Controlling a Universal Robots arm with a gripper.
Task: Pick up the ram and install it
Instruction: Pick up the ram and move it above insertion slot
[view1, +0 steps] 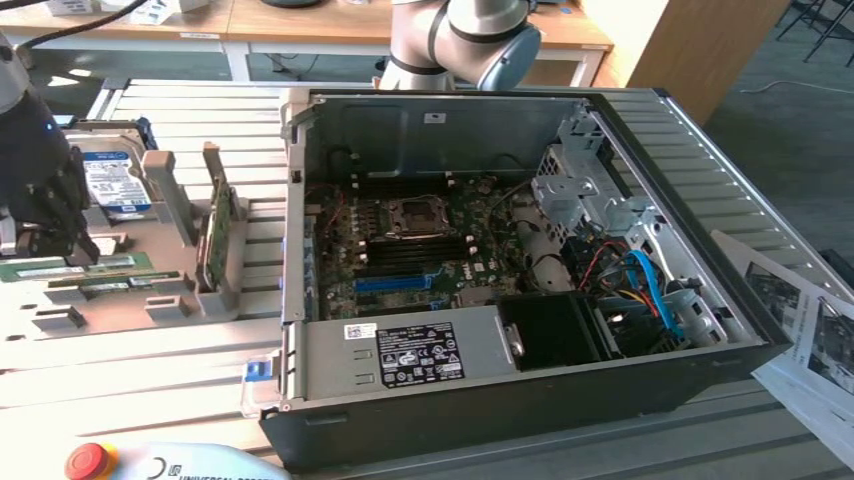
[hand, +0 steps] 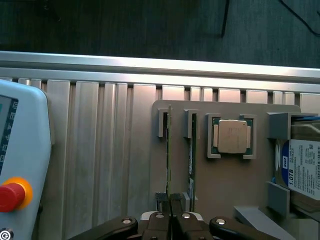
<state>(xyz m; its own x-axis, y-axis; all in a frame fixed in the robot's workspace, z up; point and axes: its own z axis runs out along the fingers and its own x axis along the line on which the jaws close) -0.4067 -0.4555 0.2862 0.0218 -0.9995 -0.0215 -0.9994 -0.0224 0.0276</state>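
Claw (hand: 172, 220), pinched narrow near the middle of the ram (hand: 169, 150): end-hold would risk tilt, jamming in holder (hand: 225, 185) slots, or striking neighbouring stick (hand: 191, 150).

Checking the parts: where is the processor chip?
Wrist view: the processor chip lies in the grey holder, between a ram stick and the hard drive.

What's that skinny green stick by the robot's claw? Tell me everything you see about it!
The ram is a long, very thin green circuit board, seen here edge-on. It is held straight on its edge, lifted clear of the grey holder. A second stick just like it stands beside it, not touching. The gripper is shut near the ram's middle, with one finger against each flat side.
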